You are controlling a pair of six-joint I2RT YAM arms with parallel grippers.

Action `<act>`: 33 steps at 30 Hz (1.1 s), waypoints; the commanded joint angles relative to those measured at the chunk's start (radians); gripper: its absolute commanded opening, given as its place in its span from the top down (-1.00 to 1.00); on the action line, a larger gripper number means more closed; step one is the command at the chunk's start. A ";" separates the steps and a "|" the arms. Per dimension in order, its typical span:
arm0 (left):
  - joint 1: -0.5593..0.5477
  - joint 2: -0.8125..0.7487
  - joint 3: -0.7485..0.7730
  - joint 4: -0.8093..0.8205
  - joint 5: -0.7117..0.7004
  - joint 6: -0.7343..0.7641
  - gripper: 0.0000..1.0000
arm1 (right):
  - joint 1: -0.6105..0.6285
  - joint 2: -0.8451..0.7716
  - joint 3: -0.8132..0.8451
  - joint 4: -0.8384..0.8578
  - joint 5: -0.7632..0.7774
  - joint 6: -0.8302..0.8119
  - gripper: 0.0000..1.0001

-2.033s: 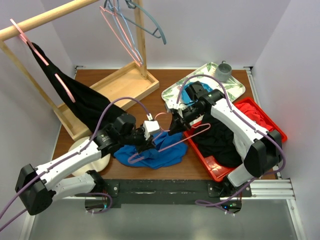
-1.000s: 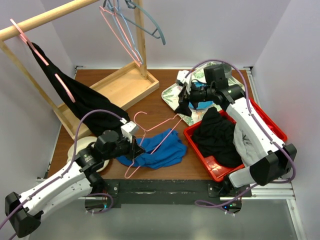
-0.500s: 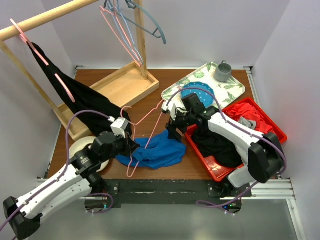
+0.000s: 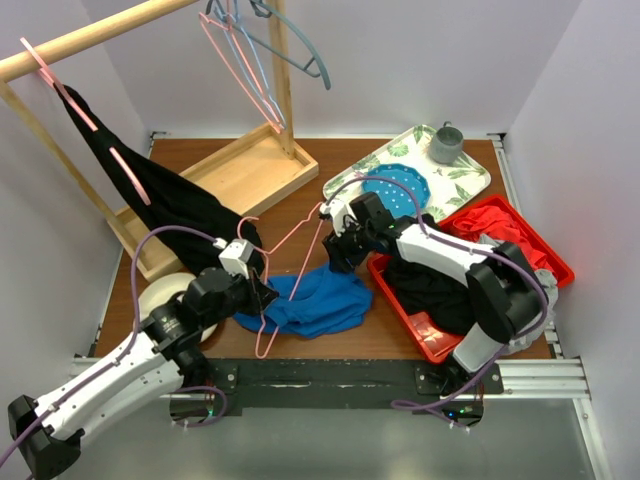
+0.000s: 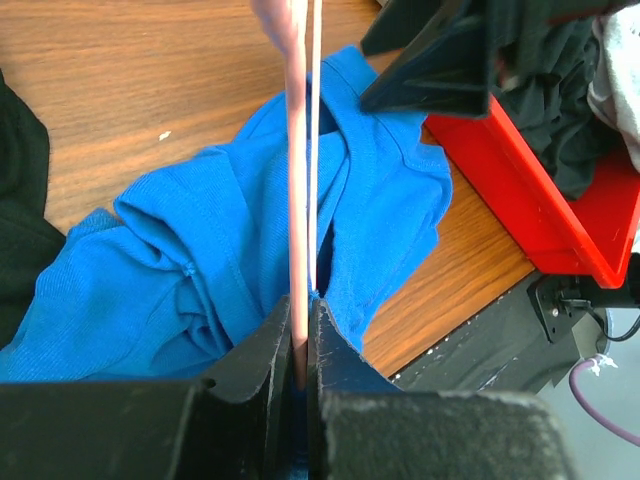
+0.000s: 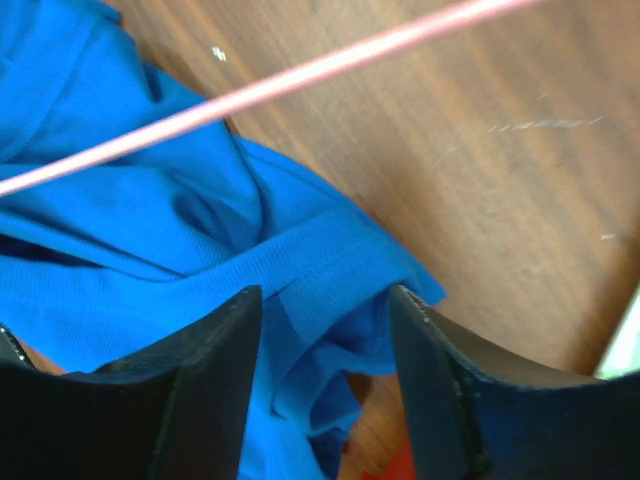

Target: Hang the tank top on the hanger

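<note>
The royal-blue tank top (image 4: 318, 300) lies crumpled on the table near the front edge. My left gripper (image 4: 262, 291) is shut on a wire of the pink hanger (image 4: 296, 236), which slants above the top's left part. In the left wrist view the hanger (image 5: 298, 200) runs straight up from my shut jaws over the tank top (image 5: 190, 270). My right gripper (image 4: 336, 254) is at the top's upper right edge. In the right wrist view it (image 6: 325, 325) stands open astride a folded band of the tank top (image 6: 300, 260), with the hanger wire (image 6: 270, 85) crossing above.
A red bin (image 4: 545, 250) with black, red and grey clothes stands just right of the tank top. Behind it is a leaf-patterned tray (image 4: 470, 178) with a blue plate and grey cup. A wooden rack (image 4: 235, 175) holds a black garment (image 4: 150, 190). A white roll (image 4: 160, 295) lies at the left.
My right arm came back from the tray and dropped to the tank top's edge, its jaws narrowing around a fold. My left gripper shifted the hanger a little left and more upright.
</note>
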 commanded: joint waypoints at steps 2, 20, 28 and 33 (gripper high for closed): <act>0.004 -0.021 -0.012 0.053 -0.026 -0.015 1.00 | 0.029 0.040 0.033 0.006 0.004 0.030 -0.01; 0.004 -0.027 -0.026 0.146 0.167 0.094 1.00 | -0.275 -0.202 0.118 -0.073 -0.147 -0.034 1.00; 0.004 0.001 -0.029 0.181 0.291 0.117 1.00 | -0.356 -0.197 0.164 -0.067 -0.215 -0.017 1.00; 0.004 0.013 -0.025 0.159 0.269 0.105 1.00 | -0.387 -0.213 0.189 -0.065 -0.232 -0.005 1.00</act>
